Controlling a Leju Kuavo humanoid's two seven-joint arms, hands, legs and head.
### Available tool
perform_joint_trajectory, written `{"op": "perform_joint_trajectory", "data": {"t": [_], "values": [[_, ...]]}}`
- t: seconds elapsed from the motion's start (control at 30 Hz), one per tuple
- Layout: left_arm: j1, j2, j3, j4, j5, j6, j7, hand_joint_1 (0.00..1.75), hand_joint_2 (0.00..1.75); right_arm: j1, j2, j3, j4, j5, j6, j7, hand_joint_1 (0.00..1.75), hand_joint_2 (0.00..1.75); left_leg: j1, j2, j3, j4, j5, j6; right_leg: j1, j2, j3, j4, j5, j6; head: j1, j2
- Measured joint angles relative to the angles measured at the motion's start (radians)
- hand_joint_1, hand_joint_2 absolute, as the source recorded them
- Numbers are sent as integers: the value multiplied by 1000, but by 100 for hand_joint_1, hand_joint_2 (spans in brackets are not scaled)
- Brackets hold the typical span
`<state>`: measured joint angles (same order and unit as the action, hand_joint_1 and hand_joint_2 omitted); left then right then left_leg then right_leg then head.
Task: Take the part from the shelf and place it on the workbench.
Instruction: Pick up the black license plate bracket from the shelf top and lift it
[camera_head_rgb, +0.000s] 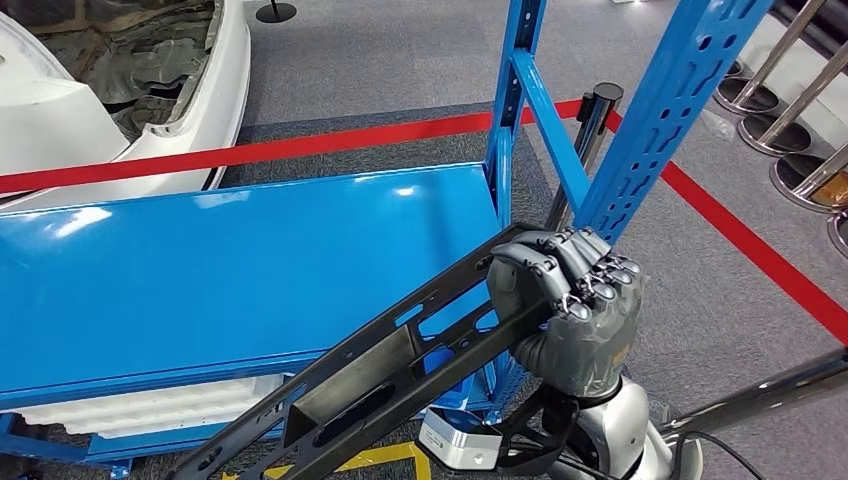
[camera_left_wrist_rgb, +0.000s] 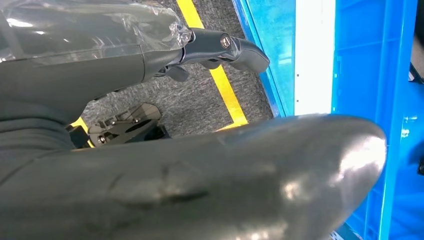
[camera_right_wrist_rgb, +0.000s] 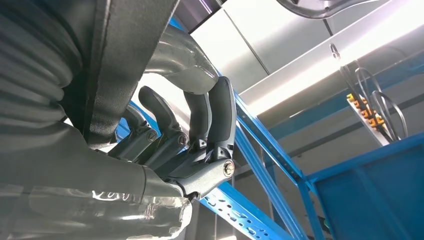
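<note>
One long black part (camera_head_rgb: 400, 365), stamped metal with slots and cut-outs, slanting from the near left up to the right, off the blue shelf board (camera_head_rgb: 200, 270) and just in front of it. Far end clamped in the right hand (camera_head_rgb: 568, 295), fingers (camera_head_rgb: 600, 272) curled over the top edge and thumb underneath, right beside the blue upright (camera_head_rgb: 670, 100). Same grip seen from the right wrist: dark fingers (camera_right_wrist_rgb: 215, 115) wrapped round the part's flat edge (camera_right_wrist_rgb: 125, 65). Near end running out of the head view at the bottom left, so no telling what carries it there.

Left hand (camera_left_wrist_rgb: 190, 175) low beside the shelf, over grey floor and a yellow line (camera_left_wrist_rgb: 227, 95); thumb and finger (camera_left_wrist_rgb: 225, 47) apart, nothing seen between them.

Probably stiff and fairly heavy, hard to bend but quick to swing. Held at one end only, likely to lever hard on the wrist and droop or twist. Painted surface smooth, edges thin: apt to slip in a loose hold. Better taken at both ends, or nearer the middle by a slot rim. Worth minding the upright and the shelf edge when swinging clear towards the workbench.
</note>
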<state>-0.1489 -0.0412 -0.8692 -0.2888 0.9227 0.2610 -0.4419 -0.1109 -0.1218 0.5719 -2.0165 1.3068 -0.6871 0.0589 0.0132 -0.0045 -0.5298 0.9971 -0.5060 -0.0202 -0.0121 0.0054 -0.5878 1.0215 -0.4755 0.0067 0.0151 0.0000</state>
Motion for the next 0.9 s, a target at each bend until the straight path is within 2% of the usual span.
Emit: {"op": "perform_joint_trajectory", "data": {"t": [0.13,0.53,0.9], "values": [[0,0,-7,0,-1,-17,-9,0,175,0,0,0,0,-2,0,7,175,175,0,0,0,0,0,0,0,0,0,0,0,0,0,0],[0,0,-14,0,-9,-33,-26,0,175,-4,-2,3,0,-48,0,9,175,175,0,0,0,0,0,0,0,0,0,0,0,0,0,0],[6,0,-15,0,28,36,1,0,175,-24,-3,29,13,-61,1,35,175,175,0,0,-1,0,0,0,0,0,0,0,0,0,0,0]]}}
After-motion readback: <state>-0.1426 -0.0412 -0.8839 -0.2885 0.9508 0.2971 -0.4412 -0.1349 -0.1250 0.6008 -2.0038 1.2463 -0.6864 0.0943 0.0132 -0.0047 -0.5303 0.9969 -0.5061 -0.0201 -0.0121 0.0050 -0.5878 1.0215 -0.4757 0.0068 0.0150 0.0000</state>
